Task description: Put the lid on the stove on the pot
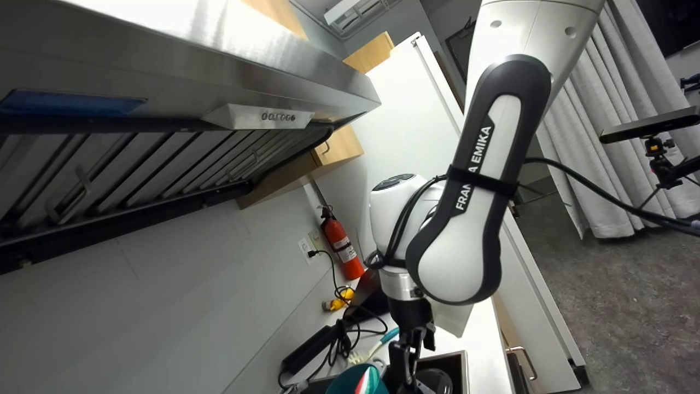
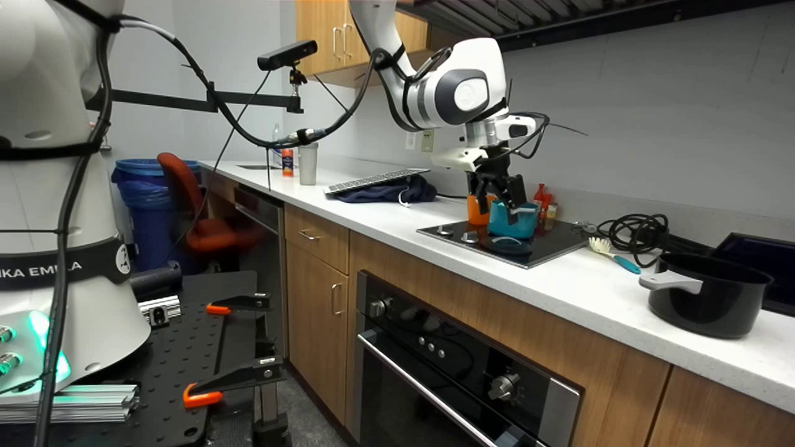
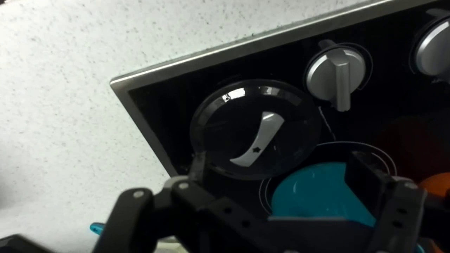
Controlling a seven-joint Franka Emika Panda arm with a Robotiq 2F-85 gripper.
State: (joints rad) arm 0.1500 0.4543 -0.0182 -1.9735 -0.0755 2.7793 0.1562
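Observation:
The black lid (image 3: 218,126) with a grey curved handle (image 3: 258,140) lies on the stove (image 3: 151,109) near its front corner. It also shows in an exterior view (image 2: 509,247) and partly in an exterior view (image 1: 436,380). The black pot (image 2: 708,304) with a grey side handle stands uncovered on the counter, away from the stove; it is out of the wrist view. My gripper (image 3: 280,168) is open and empty. Its fingers are spread wide above the stove, pointing down in an exterior view (image 2: 497,208), over the teal vessel and beside the lid.
A teal vessel (image 2: 512,221) and an orange cup (image 2: 477,211) stand on the stove close to the lid. Stove knobs (image 3: 335,75) line one edge. A brush (image 2: 615,256) and cables (image 2: 640,233) lie between stove and pot. A range hood (image 1: 219,71) hangs above.

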